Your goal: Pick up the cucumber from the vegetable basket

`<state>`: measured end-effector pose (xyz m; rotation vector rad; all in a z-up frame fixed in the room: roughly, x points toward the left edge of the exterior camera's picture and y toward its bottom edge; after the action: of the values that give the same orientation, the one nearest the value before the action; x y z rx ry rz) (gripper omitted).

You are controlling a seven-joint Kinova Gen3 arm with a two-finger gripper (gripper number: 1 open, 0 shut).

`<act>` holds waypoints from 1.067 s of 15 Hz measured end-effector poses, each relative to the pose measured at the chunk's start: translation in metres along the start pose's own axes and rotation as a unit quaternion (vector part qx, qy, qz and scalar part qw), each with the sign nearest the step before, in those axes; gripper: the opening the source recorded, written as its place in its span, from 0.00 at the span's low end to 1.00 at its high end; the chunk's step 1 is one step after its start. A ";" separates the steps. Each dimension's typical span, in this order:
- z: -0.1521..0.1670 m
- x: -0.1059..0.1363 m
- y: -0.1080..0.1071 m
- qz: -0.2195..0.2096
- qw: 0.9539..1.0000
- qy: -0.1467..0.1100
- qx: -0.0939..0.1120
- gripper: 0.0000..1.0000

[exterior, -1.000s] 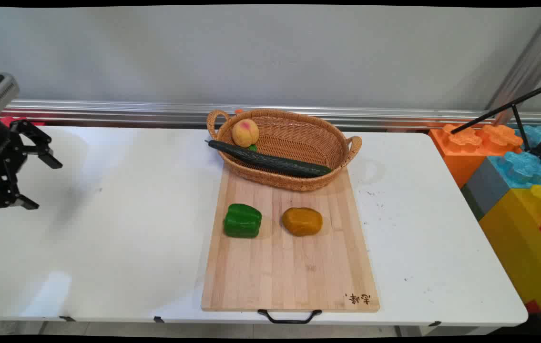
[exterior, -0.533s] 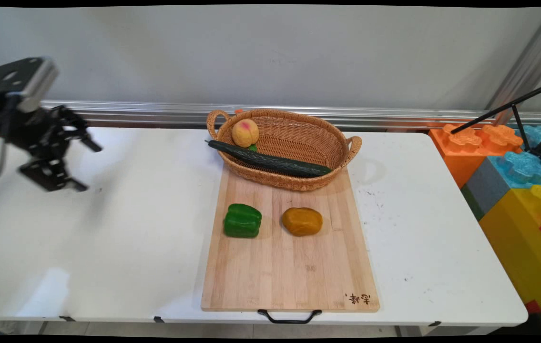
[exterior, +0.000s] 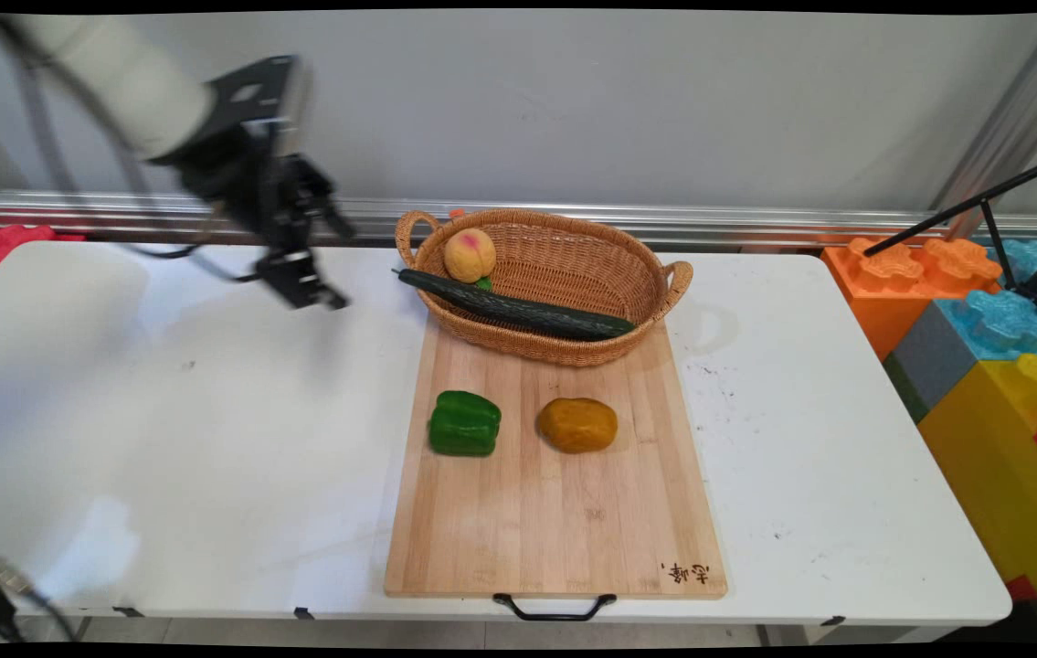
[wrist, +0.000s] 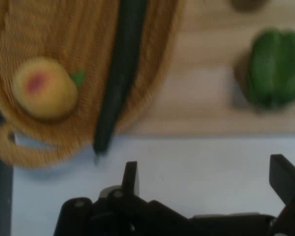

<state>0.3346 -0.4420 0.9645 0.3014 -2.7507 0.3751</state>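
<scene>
gripper above bare white table, just left of wicker basket rim; jaws spread wide, holding nothing. cucumber tip overhangs basket's left edge, nearest gripper. peach inside basket. green pepper, brown potato on cutting board.

Robot lab, white table against bare wall, giant toy blocks, toy produce on cutting board

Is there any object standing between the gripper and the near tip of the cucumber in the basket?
Nothing visible does. The open gripper hangs over bare white table, left of the basket. The cucumber pokes its tip over the rim toward it; only bare table shows between.
</scene>
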 end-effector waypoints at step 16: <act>0.190 0.116 -0.108 0.005 0.997 -0.010 -0.076 1.00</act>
<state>0.1965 -0.6181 0.8591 0.2542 -2.7827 0.1642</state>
